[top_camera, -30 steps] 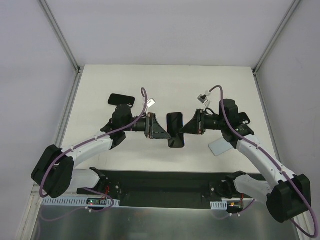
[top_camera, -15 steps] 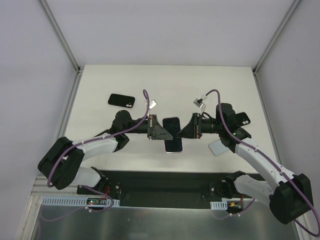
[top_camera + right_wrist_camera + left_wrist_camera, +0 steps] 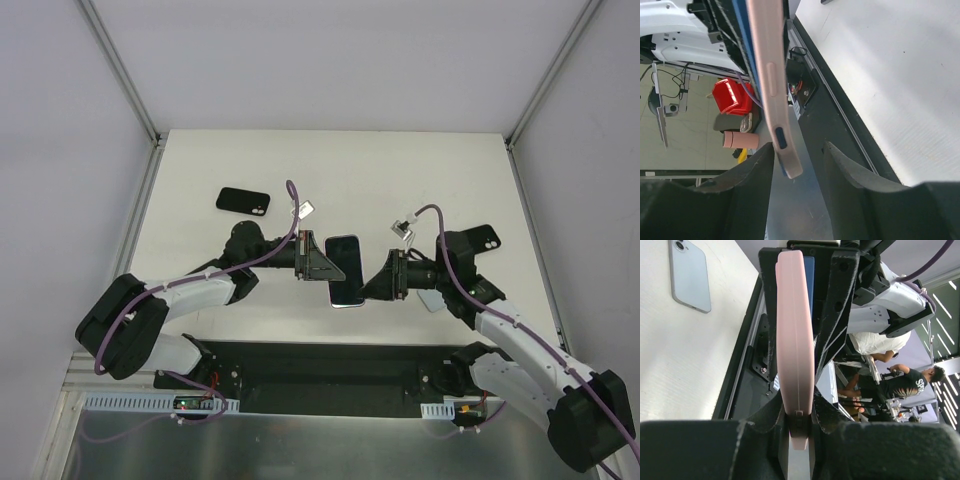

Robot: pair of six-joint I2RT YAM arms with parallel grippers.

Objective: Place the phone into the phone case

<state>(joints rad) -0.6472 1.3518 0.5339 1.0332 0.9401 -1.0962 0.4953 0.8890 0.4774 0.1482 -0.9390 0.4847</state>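
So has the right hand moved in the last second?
Yes. The right hand has slid along the pink-cased phone toward the black base rail at the near edge.

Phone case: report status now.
Left gripper shut on pink phone case. Right gripper open around its end. Blue phone against case, seating unclear. Light blue phone on table, apart.

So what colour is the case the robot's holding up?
Pale pink phone case; clearest in the left wrist view.

Pink case [image 3: 795, 340], blue phone [image 3: 345, 270] pressed against it, aloft, screen up.
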